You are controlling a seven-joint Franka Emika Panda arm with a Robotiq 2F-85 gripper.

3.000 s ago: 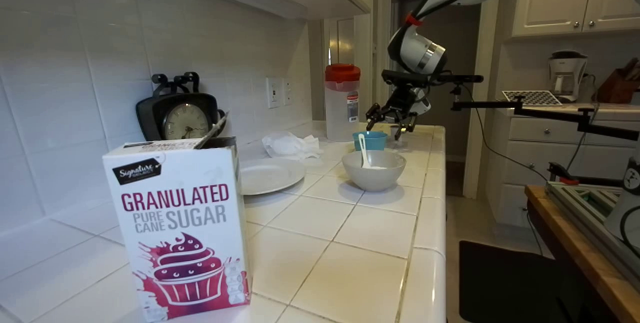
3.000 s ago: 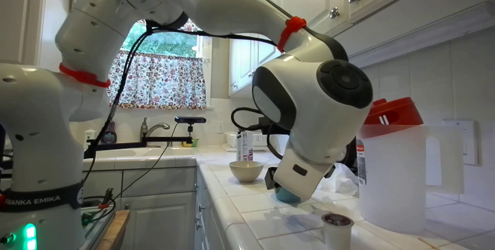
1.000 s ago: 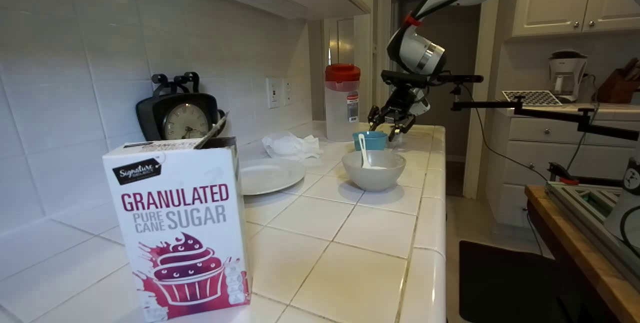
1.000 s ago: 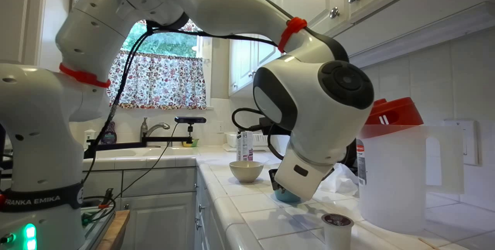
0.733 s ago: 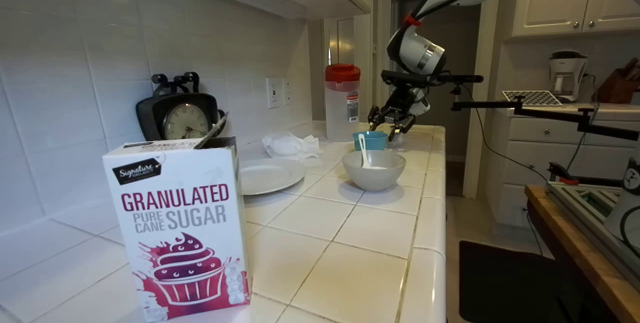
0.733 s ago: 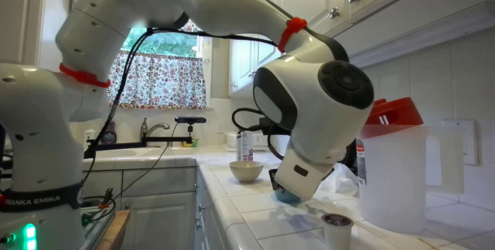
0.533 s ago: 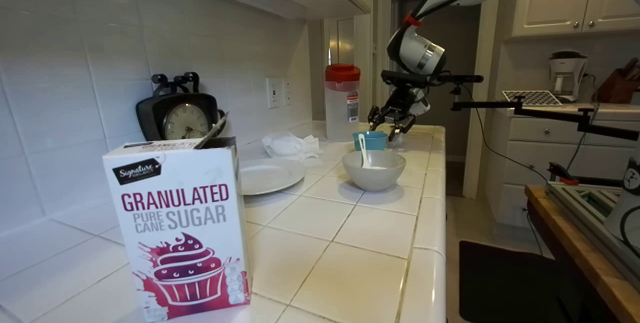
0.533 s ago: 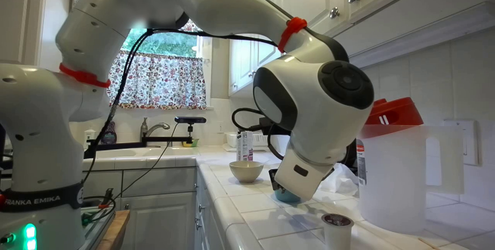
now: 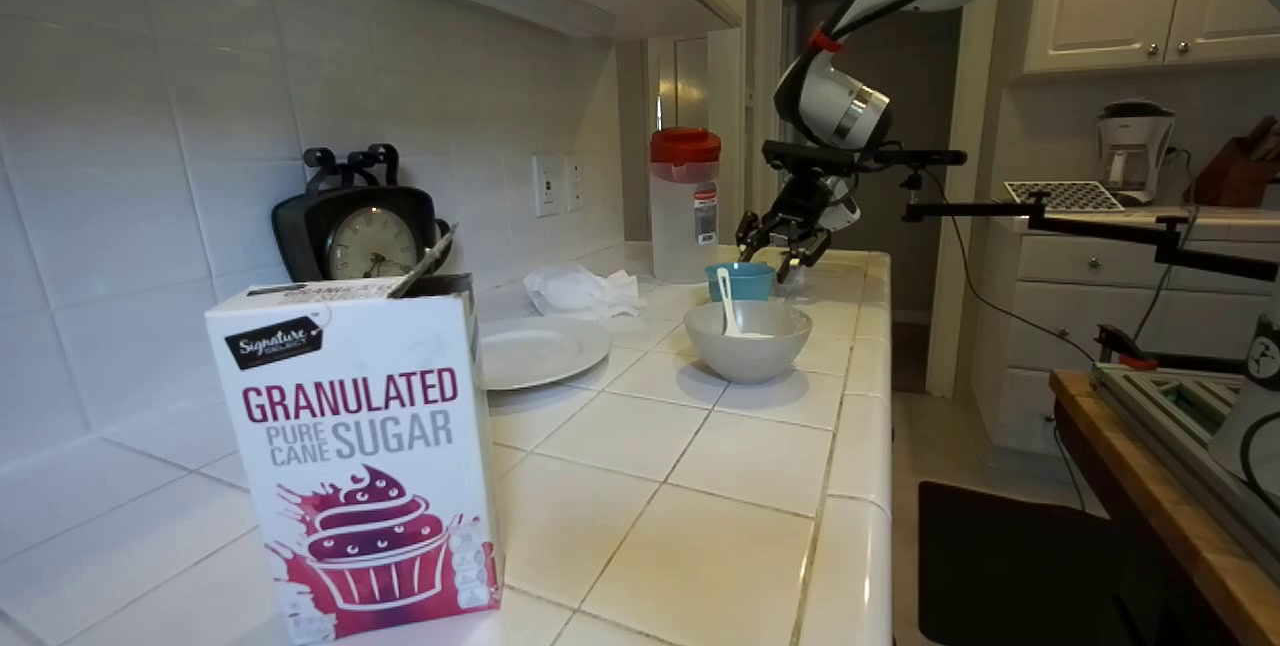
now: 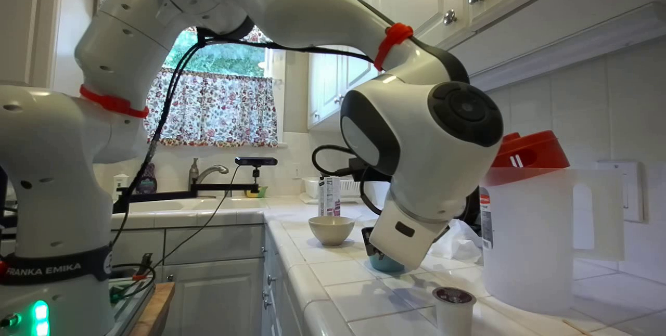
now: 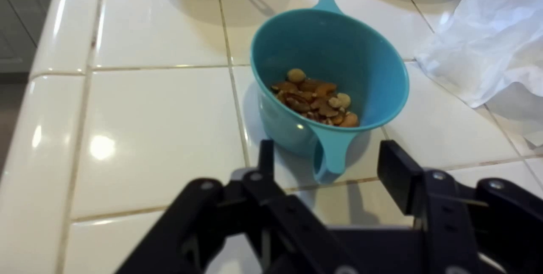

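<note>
Near the round turquoise plastic cup (image 11: pixel 339 57) of brown nuts (image 11: pixel 316 101), the black 2-fingered claw (image 11: pixel 326 155) stands partly spread, gripping nothing; crumpled white paper (image 11: pixel 488 40) lies beside the cup.

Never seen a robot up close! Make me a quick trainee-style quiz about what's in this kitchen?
1. What is inside the blue cup?
2. True or false: the gripper is clamped on the cup's nearer handle.
3. The lid on the pitcher is: a) blue, b) red, c) black.

Key:
1. Nuts.
2. False: in the wrist view the gripper stands open, with a gap on each side of the handle.
3. b.
</note>
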